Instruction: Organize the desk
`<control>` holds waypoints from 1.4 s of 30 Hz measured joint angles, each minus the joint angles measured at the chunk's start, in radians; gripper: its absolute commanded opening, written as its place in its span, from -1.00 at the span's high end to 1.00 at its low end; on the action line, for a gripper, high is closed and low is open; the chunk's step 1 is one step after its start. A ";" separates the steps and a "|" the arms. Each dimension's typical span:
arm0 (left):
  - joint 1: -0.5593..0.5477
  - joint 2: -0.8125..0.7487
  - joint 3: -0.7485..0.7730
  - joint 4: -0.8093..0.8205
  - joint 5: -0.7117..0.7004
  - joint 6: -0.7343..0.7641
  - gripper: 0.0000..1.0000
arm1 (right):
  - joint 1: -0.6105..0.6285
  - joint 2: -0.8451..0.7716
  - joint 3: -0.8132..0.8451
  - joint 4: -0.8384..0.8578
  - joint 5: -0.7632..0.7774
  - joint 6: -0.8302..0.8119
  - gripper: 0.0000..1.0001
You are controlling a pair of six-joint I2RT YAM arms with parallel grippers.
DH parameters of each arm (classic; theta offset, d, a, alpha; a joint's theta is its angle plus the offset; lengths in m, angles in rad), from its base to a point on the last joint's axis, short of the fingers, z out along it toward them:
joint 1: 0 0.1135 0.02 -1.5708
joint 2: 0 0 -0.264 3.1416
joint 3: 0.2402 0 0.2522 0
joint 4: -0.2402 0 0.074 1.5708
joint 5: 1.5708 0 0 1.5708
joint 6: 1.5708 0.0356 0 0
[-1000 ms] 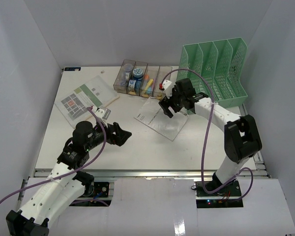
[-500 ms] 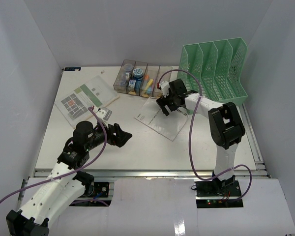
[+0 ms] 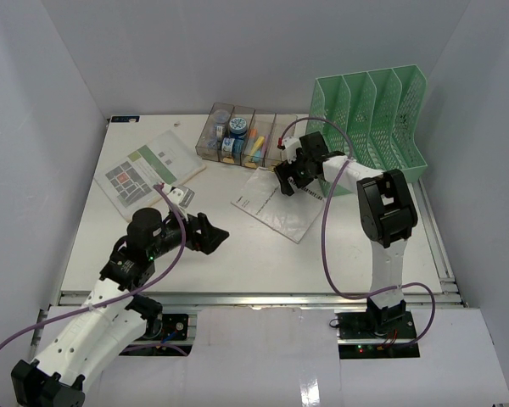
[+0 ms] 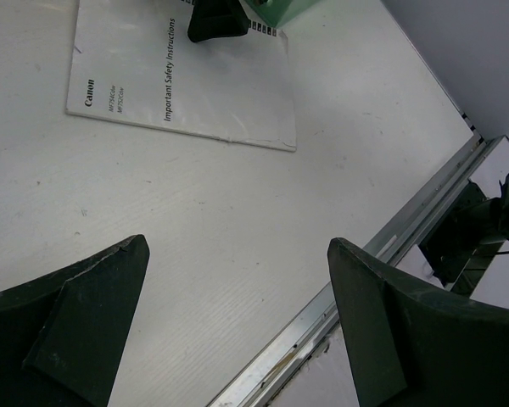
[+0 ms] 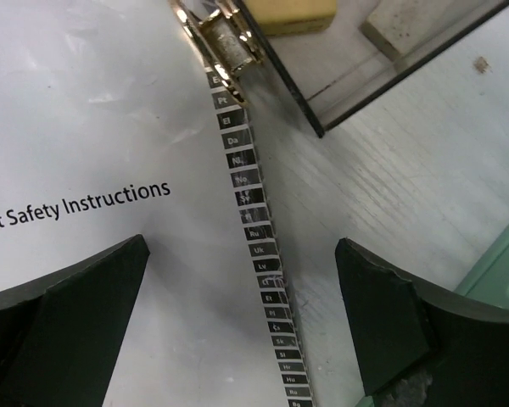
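Observation:
The desk is a white tabletop with a silver rail along its near edge. A white "Important Safety Instructions" booklet lies flat at mid-desk. My right gripper is open and empty, low over the booklet's far edge. In the right wrist view my right gripper straddles the booklet's black tabbed edge. My left gripper is open and empty above bare desk, left of the booklet. In the left wrist view my left gripper faces the booklet and the rail.
A row of clear bins holding small items stands at the back, and its corner shows beside a gold clip. A green mesh rack stands back right. A printed leaflet lies at left.
My right arm's elbow has swung left and toward the back. Its gripper has stayed open at the booklet's far edge, shifting slightly toward the bins. The left arm has not moved.

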 measured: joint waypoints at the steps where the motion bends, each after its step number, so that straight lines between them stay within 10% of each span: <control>1: 0.000 0.000 -0.002 0.006 0.002 -0.006 -0.96 | 0.000 0.001 -0.003 0.002 -0.008 0.002 -0.87; 20: 0.000 -0.003 -0.425 0.383 -0.027 -0.713 -0.96 | -0.006 -0.140 -0.253 0.090 -0.155 0.046 0.23; 42: 0.000 0.323 -0.343 0.421 -0.090 -0.714 -0.96 | 0.012 -0.291 -0.438 0.065 -0.341 0.082 0.84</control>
